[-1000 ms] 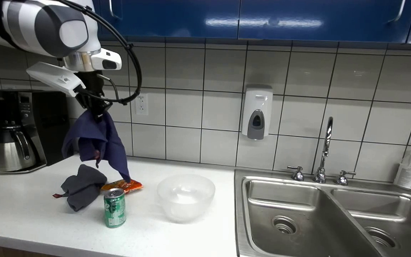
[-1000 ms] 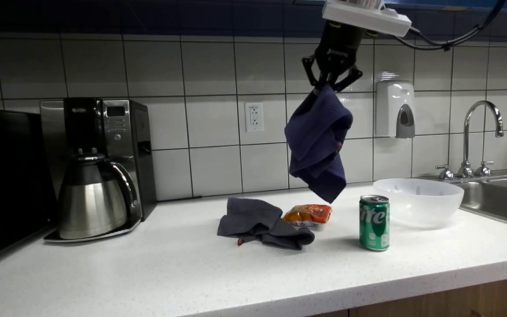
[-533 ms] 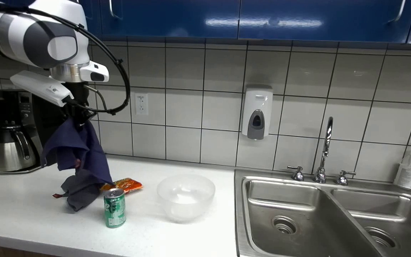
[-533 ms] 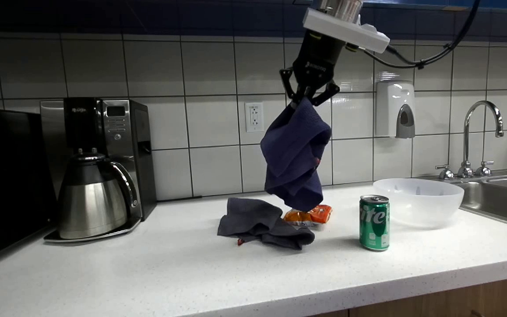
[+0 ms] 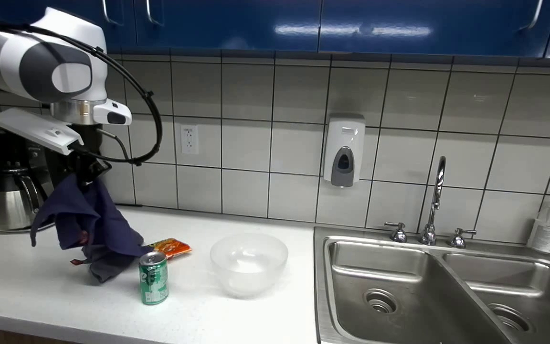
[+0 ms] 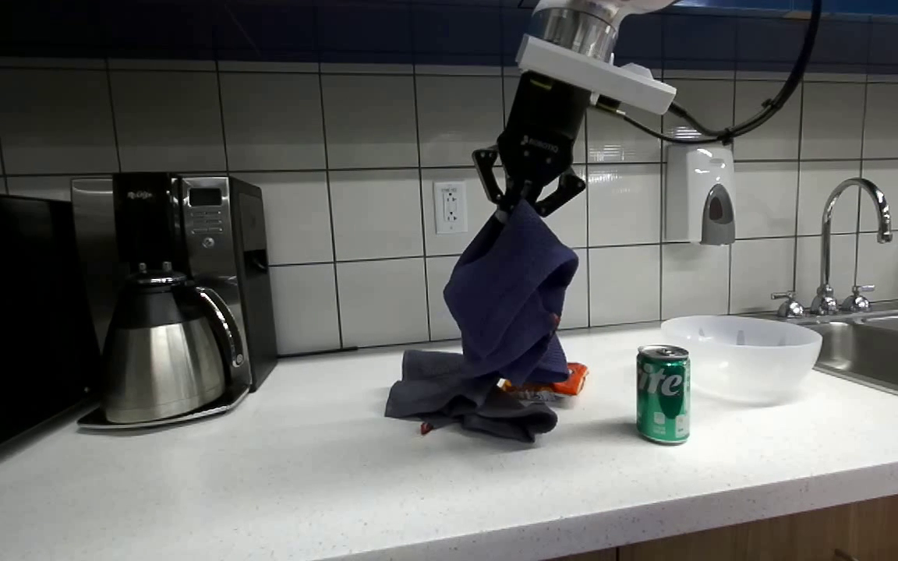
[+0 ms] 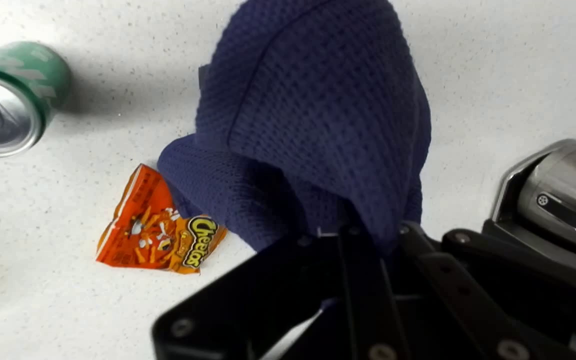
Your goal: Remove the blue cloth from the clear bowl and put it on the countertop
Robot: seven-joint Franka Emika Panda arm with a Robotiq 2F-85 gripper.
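My gripper (image 6: 519, 209) is shut on the top of the blue cloth (image 6: 507, 292), which hangs in loose folds below it. The cloth also shows in an exterior view (image 5: 96, 222) and fills the middle of the wrist view (image 7: 313, 100). Its lower end overlaps a grey cloth (image 6: 433, 389) lying on the countertop (image 6: 262, 483); I cannot tell whether the two touch. The clear bowl (image 5: 248, 267) stands apart by the sink in both exterior views (image 6: 745, 362), with no cloth in it.
A green can (image 6: 663, 405) stands upright between the grey cloth and the bowl. An orange snack bag (image 7: 153, 230) lies beside the hanging cloth. A coffee maker (image 6: 254, 273) with a steel carafe (image 6: 164, 358) stands near the wall. A sink (image 5: 320, 286) lies beyond the bowl.
The gripper has moved down and away from the bowl and sink, carrying the blue cloth. The cloth's lower end has come down in front of the grey cloth. Objects on the countertop have stayed put.
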